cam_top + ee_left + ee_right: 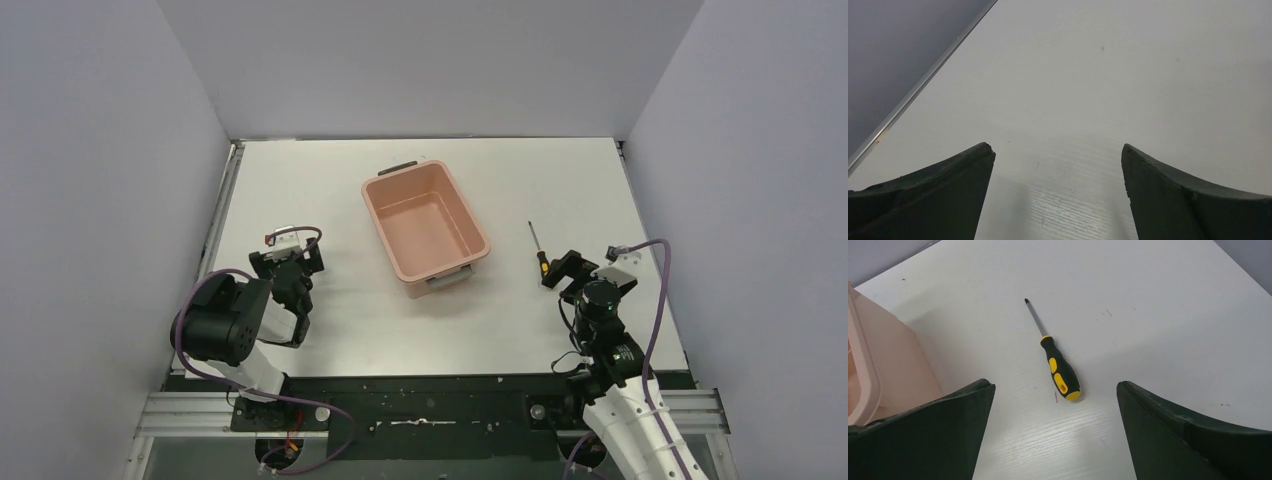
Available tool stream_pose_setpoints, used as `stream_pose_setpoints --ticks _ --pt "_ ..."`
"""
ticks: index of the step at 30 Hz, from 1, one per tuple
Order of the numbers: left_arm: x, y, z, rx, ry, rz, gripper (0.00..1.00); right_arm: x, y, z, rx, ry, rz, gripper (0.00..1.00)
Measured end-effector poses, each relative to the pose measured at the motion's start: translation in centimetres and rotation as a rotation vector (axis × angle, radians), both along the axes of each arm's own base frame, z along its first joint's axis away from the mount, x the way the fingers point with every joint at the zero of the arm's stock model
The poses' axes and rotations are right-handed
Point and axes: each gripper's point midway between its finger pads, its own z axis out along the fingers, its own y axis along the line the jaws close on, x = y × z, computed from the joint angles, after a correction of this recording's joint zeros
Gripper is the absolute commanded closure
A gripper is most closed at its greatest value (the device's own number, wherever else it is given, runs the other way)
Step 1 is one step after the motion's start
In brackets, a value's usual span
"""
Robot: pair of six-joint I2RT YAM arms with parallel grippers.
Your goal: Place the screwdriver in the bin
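Observation:
The screwdriver (538,253), black-and-yellow handle and thin dark shaft, lies flat on the white table right of the bin, its tip pointing away. In the right wrist view the screwdriver (1055,357) lies just ahead of the jaws, its handle end nearest. The salmon-pink bin (470,215) stands empty at the table's middle, and its wall shows in the right wrist view (893,352). My right gripper (558,275) is open and empty, just behind the handle (1055,386). My left gripper (290,262) is open and empty over bare table (1058,147), far left of the bin.
Grey walls enclose the table on three sides. A metal rail (923,82) runs along the table's left edge beside my left gripper. The table's right edge (655,270) lies close to my right gripper.

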Motion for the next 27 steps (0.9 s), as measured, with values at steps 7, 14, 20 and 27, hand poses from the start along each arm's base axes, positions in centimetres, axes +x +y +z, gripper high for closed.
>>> stream_pose_setpoints --ticks 7,14,20,27 --pt "0.0 0.0 0.0 0.000 0.000 0.000 0.03 0.1 0.0 0.1 -0.039 0.024 0.018 0.00" --pt "0.0 0.0 0.0 0.000 0.000 0.000 0.03 3.2 1.1 6.8 -0.116 0.024 0.086 0.00" --pt "0.0 0.0 0.0 0.000 0.000 0.000 0.02 11.0 2.3 15.7 -0.214 0.123 0.105 0.00" --pt "0.0 0.0 0.0 0.000 0.000 0.000 0.03 16.9 1.1 6.0 -0.279 0.569 0.161 0.00"
